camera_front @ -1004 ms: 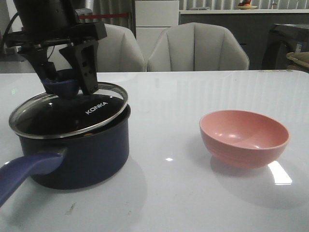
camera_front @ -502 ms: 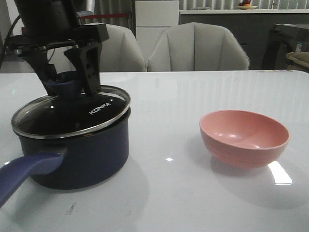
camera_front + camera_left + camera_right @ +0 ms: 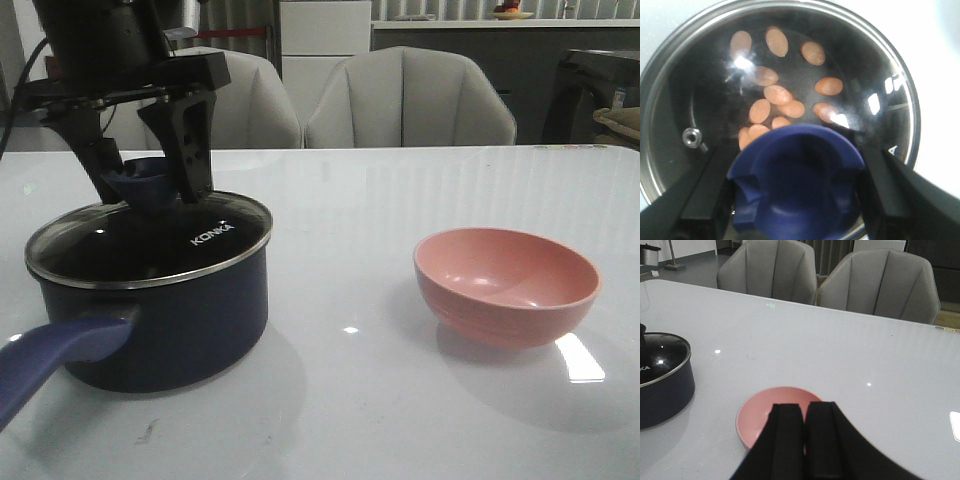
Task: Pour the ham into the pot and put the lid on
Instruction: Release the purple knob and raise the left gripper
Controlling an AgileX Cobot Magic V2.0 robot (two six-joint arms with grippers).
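Note:
The dark navy pot (image 3: 170, 320) stands at the left of the table, its purple-blue handle (image 3: 50, 355) pointing toward the front. The glass lid (image 3: 150, 255) with "KONKA" lettering lies level on the pot's rim. My left gripper (image 3: 148, 190) is part open around the lid's purple-blue knob (image 3: 150, 182). In the left wrist view the knob (image 3: 797, 180) sits between the two fingers (image 3: 705, 195), and several orange-pink ham pieces (image 3: 777, 95) show through the glass on the pot's floor. My right gripper (image 3: 805, 415) is shut and empty, on the near side of the pink bowl (image 3: 767, 410).
The pink bowl (image 3: 506, 285) stands empty at the right of the table. The pot (image 3: 665, 390) also shows in the right wrist view. Two grey chairs (image 3: 410, 100) stand behind the table's far edge.
The lid was tilted, one edge raised above the pot. It has come down and now lies level on the rim, with the left gripper still around the knob.

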